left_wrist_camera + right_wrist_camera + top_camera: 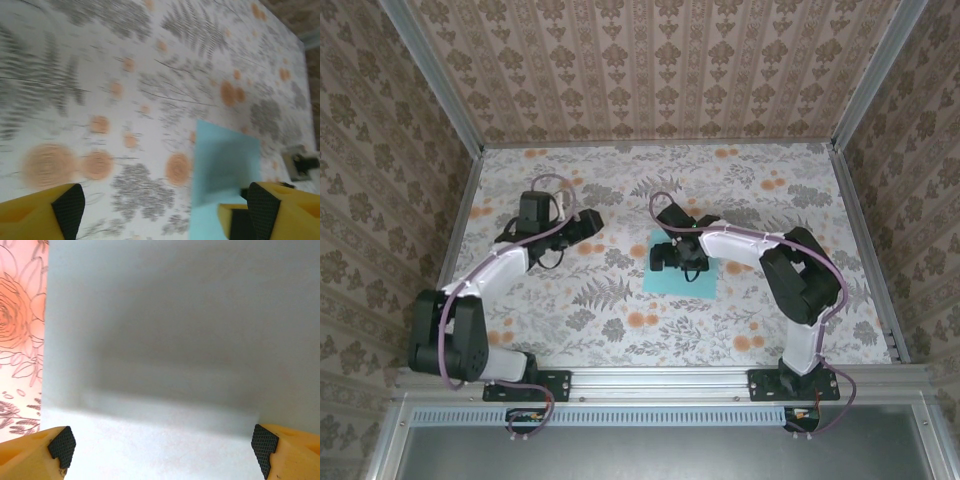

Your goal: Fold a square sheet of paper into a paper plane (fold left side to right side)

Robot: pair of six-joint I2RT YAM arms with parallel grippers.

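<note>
You'll find the square sheet of paper (685,285) lying flat, plain light turquoise. It sits directly beneath the right pincer (160,447), between its spread fingertips.

Soft, even light across the bench (620,330), no glare anywhere. Left wrist view is smeared with motion blur. Right wrist view: a broad grey shadow lies on the square sheet of paper (175,315), colours washed pale.
</note>
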